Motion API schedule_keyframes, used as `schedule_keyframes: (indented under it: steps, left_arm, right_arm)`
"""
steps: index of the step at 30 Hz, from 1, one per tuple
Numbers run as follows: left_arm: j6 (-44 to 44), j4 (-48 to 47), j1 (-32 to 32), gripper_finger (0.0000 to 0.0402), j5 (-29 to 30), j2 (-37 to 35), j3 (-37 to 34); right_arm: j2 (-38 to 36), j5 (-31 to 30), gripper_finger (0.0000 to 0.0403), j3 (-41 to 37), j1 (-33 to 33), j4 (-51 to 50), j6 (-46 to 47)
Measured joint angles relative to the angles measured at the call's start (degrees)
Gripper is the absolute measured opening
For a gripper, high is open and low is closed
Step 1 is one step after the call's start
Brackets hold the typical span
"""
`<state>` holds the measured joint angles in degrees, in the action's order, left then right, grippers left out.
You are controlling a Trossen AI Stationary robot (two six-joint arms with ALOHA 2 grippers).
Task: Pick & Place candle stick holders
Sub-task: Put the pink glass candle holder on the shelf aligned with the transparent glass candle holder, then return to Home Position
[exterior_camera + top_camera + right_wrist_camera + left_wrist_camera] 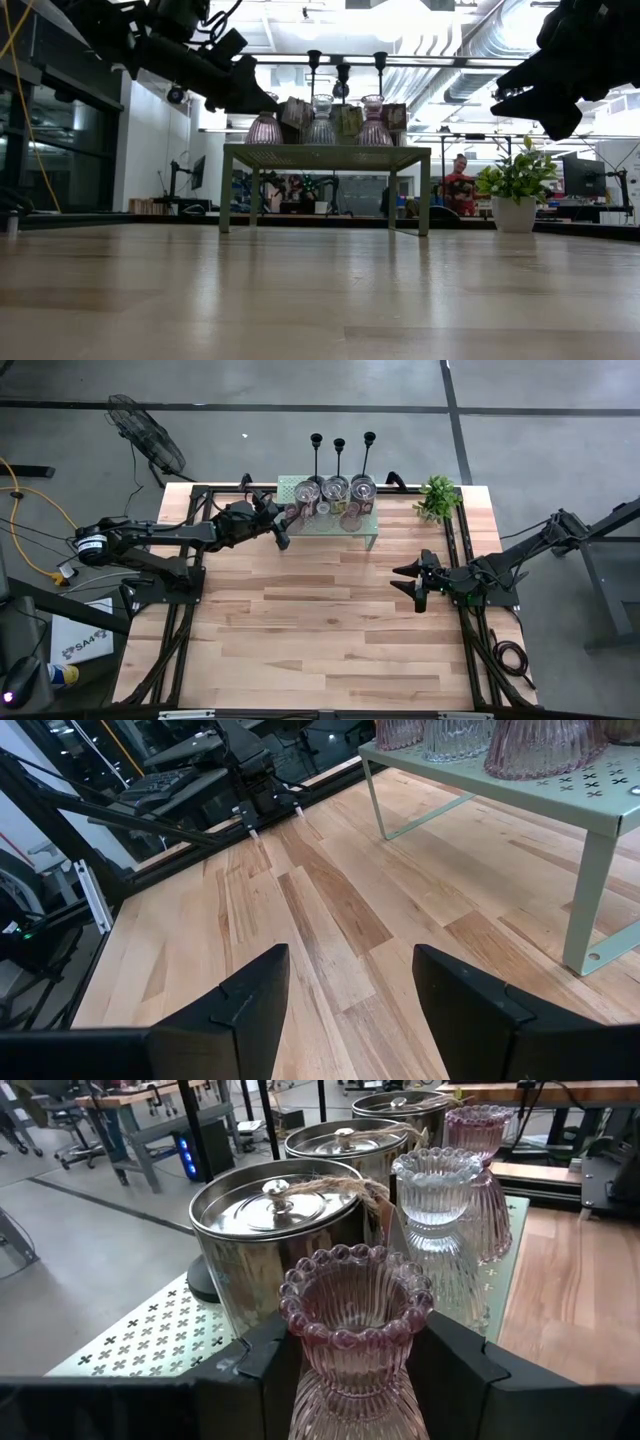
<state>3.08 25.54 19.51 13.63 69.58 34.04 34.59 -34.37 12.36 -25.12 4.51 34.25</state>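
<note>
On the pale green shelf (330,528) at the table's far side stand three silvery lidded tins (275,1230) and ribbed glass candle holders: a pink one (355,1330), a clear one (435,1200) and another pink one (480,1140). Three black candlesticks (340,445) rise behind the tins. My left gripper (285,525) is at the shelf's left end, part open around the nearest pink holder. My right gripper (350,1000) hangs open over bare wood at the table's right, holding nothing. My left gripper has the pink glass holder between its two open fingers (265,1365), at the ribbed neck (310,1370) just under the beaded rim. The fingers reach in about level from the table's left side. The holder stands upright, its base (265,135) on the shelf top.
A small potted plant (437,497) stands at the far right corner, beside the shelf. The tins and other glass holders crowd close behind the nearest pink one. Bare wood (320,630) fills the table's middle and near part. A person (460,180) sits in the room beyond.
</note>
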Motion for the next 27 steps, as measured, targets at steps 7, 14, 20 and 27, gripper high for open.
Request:
schedule_keyframes:
  steps: [7, 14, 20, 27]
  left_arm:
    - [0.4, 0.0, 0.0, 0.0157, -0.5, 0.0, 0.0]
    - [0.8, 0.0, 0.0, 0.0187, -0.9, 0.0, 0.0]
    - [1.9, 1.0, 0.0, 0.0247, -1.4, 0.0, 0.0]
    - [2.8, 2.1, 0.0, 0.0260, -2.4, -1.2, 0.0]
  right_arm:
    - [0.0, 0.0, 0.0206, 0.0, 0.0, 0.0, 0.0]
    - [0.0, 0.0, 0.0206, 0.0, 0.0, 0.0, 0.0]
    - [0.0, 0.0, 0.0206, 0.0, 0.0, 0.0, 0.0]
    - [0.0, 0.0, 0.0206, 0.0, 0.0, 0.0, 0.0]
